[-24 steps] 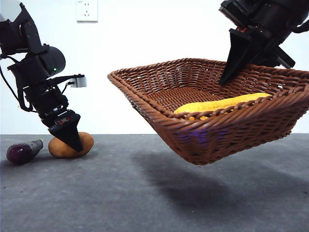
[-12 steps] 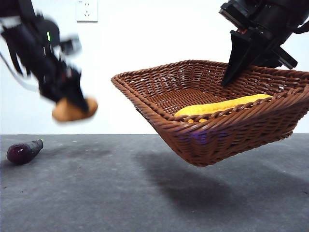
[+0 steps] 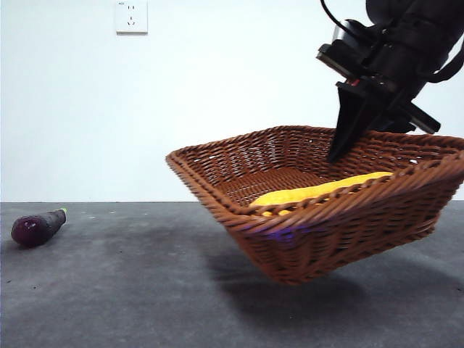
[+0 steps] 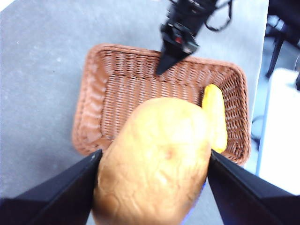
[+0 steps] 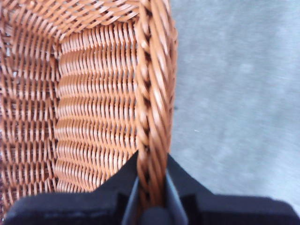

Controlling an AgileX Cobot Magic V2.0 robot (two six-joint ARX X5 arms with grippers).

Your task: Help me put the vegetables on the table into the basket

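The right gripper [image 5: 152, 197] pinches the basket [image 3: 319, 217] rim at upper right, holding it up. The left gripper [image 4: 152, 176] squeezes the potato [image 4: 154, 161] near it.

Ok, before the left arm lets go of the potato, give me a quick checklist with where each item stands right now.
1. Potato held between the left tool's jaws: ok.
2. Potato over the basket opening, judged from the left wrist view: not yet, it is still short of the basket.
3. Basket held by the right tool, shut on its rim: ok; the front view shows it lifted and tilted.
4. Landing spot free: ok, open weave beside the yellow vegetable.
5. Drop height above the basket floor: cannot tell.
6. Eggplant lies on the table, not yet done.
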